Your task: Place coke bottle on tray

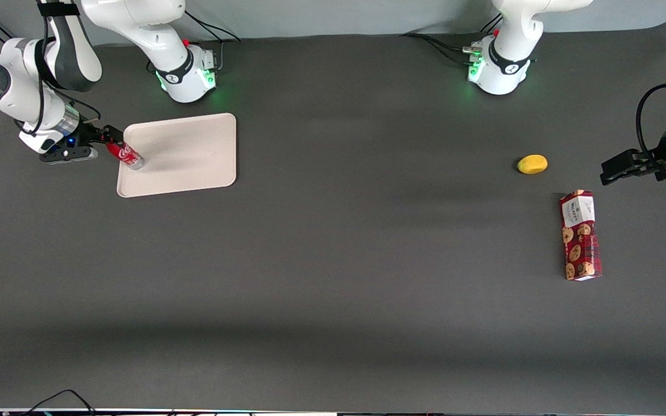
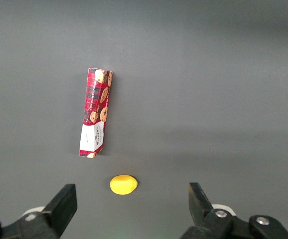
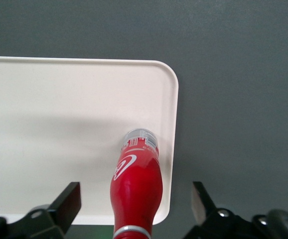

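Note:
The coke bottle (image 1: 126, 155) is slim and red with white script. Its clear base rests on the cream tray (image 1: 194, 150), close to the tray's edge toward the working arm's end of the table. My right gripper (image 1: 108, 138) is at the bottle's cap end. In the right wrist view the gripper (image 3: 136, 199) is open: both black fingers (image 3: 69, 201) stand well apart from the bottle (image 3: 136, 179), with a gap on each side. The bottle's base sits just inside the tray's rim (image 3: 171, 124), near a rounded corner.
A yellow lemon-like fruit (image 1: 532, 164) and a red cookie box (image 1: 580, 235) lie toward the parked arm's end of the table; both also show in the left wrist view, fruit (image 2: 123, 184) and box (image 2: 96, 112). Two arm bases (image 1: 188, 72) stand farthest from the front camera.

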`<action>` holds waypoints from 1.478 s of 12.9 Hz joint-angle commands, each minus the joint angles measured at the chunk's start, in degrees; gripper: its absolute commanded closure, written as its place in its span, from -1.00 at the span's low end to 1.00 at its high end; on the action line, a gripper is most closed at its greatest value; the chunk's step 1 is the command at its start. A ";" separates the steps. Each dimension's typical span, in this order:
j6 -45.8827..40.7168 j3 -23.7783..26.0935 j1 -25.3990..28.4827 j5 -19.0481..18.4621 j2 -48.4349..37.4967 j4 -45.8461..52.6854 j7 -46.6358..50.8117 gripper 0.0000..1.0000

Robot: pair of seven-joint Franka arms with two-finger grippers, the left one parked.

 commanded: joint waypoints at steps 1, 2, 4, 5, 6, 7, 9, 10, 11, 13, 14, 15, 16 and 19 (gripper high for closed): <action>-1.57 -0.28 0.28 -0.02 -0.37 3.55 -0.62 -1.00; -3.94 -0.02 0.63 1.81 -0.98 6.17 -0.71 -1.00; -9.29 1.73 1.94 5.94 -1.34 13.28 -0.80 -1.00; -12.63 3.31 2.30 7.96 -1.25 18.02 -0.71 -1.00; -15.62 5.59 2.30 9.98 -0.81 22.68 -0.71 -1.00; -18.70 8.05 2.39 11.66 -0.46 27.25 -0.10 -1.00; -24.06 12.45 2.39 14.38 1.55 35.95 2.17 -1.00; -26.61 14.73 2.30 14.57 2.87 39.65 5.59 -1.00; -28.12 15.62 2.39 14.66 3.66 42.82 7.01 -1.00; -30.40 17.91 2.39 15.36 5.51 48.54 7.11 -1.00; -31.72 18.00 2.39 16.84 6.56 51.09 7.38 -1.00; -32.69 18.00 2.39 18.08 7.62 52.68 7.73 -1.00; -33.48 18.09 2.48 18.52 8.41 53.56 7.99 -1.00; -33.76 19.58 2.48 18.53 10.78 54.10 10.53 -1.00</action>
